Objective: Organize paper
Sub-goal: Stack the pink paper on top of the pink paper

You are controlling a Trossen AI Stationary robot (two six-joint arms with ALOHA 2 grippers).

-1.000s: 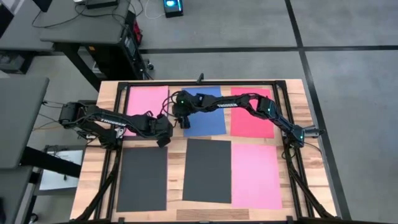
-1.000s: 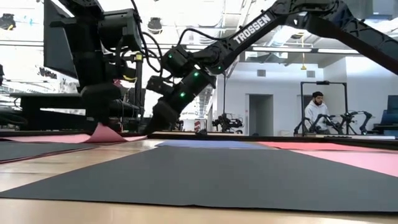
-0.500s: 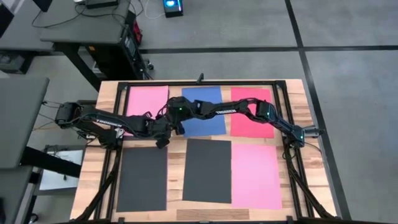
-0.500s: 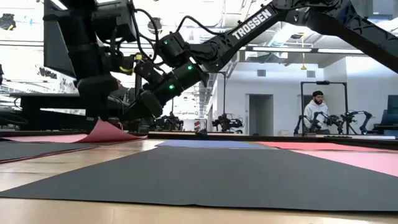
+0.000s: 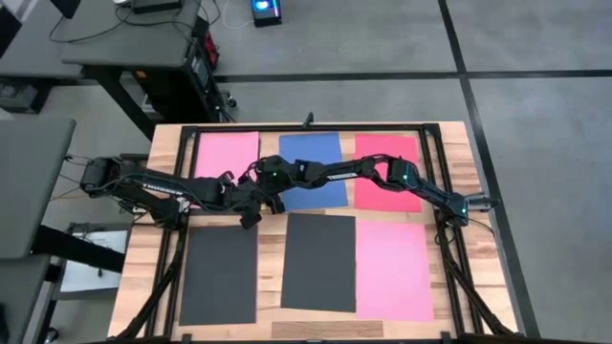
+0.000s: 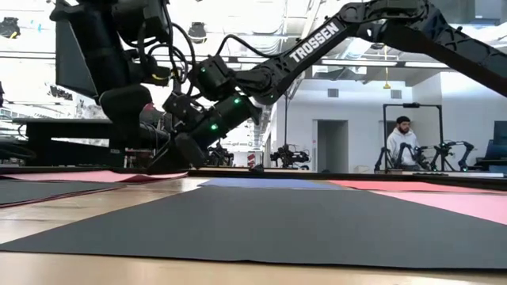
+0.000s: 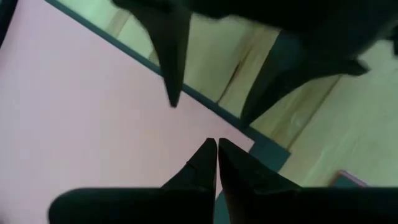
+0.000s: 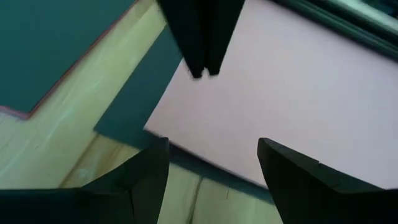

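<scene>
Six paper sheets in two rows of three on the table, both grippers meeting at the upper-left pink sheet's lower right corner.

High view: every sheet lies flat with its long axis running top to bottom of the frame. Upper row: pink sheet at upper left, blue sheet at centre, red sheet to its right. Lower row: dark grey sheet at lower left, second dark grey sheet at centre, second pink sheet at lower right. Left gripper sits at the upper pink sheet's lower right corner, fingers pressed together; whether paper is pinched between them cannot be told. Right gripper, reaching across the blue sheet, hangs just beside it, fingers spread apart, holding nothing. Low view: a person sits far back at right.
</scene>
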